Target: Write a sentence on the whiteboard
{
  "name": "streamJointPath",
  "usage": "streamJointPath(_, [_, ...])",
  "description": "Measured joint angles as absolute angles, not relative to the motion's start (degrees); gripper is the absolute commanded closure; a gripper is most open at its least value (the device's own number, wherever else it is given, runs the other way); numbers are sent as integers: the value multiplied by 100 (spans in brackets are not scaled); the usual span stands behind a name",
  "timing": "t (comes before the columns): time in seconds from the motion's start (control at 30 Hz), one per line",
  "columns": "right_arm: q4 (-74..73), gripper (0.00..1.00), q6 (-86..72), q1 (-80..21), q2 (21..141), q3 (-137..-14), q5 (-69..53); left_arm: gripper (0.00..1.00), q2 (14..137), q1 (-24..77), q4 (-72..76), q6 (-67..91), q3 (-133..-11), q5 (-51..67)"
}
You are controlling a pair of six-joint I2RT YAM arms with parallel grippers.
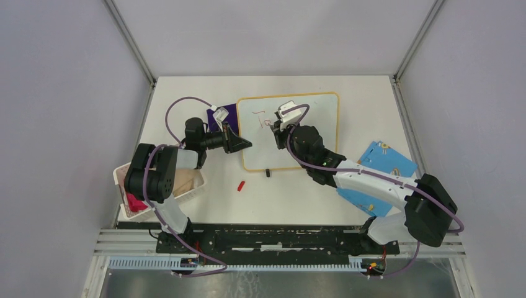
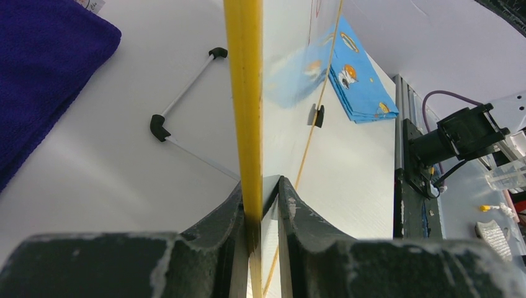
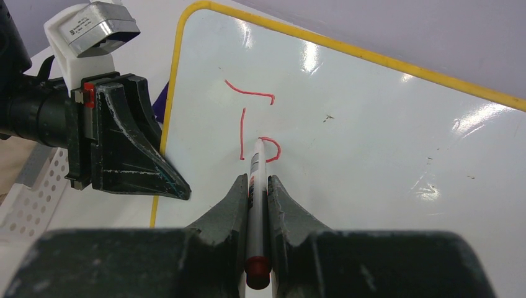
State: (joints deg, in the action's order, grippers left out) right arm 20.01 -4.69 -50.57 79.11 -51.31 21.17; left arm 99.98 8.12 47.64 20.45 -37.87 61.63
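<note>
Far left, a white perforated plastic basket (image 1: 193, 186) sits at the edge of the matte white bench (image 1: 298, 198). Behind it, a soft purple cloth (image 1: 222, 115) lies just beside the board's left edge. The left fingers (image 2: 217, 217) are pinching the thin yellow-tan frame on that left edge, one black finger on each face.

The glossy white rectangular whiteboard with rounded corners (image 1: 310, 146) sits mid-bench towards the back, its far edge near the bench's rear rim. A strip of bare bench runs along its near edge, where a small red cap (image 1: 241, 185) lies.

On the upper left of the board, the sentence (image 3: 251, 94) is so far a red "T" and a small loop. The right fingers (image 3: 226, 205) are clamped on a slim white marker with a red end (image 3: 255, 164), tip touching that loop. Plenty of shiny white surface is open to the right.

Far right, a folded blue patterned cloth lies apart from the frame.
</note>
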Motion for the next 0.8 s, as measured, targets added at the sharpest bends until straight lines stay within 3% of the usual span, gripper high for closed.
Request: streamJointPath(0.8, [1831,100,-521,-4925,7557,-5133,2425,98,9970,810,4635,1979,-3789,6167])
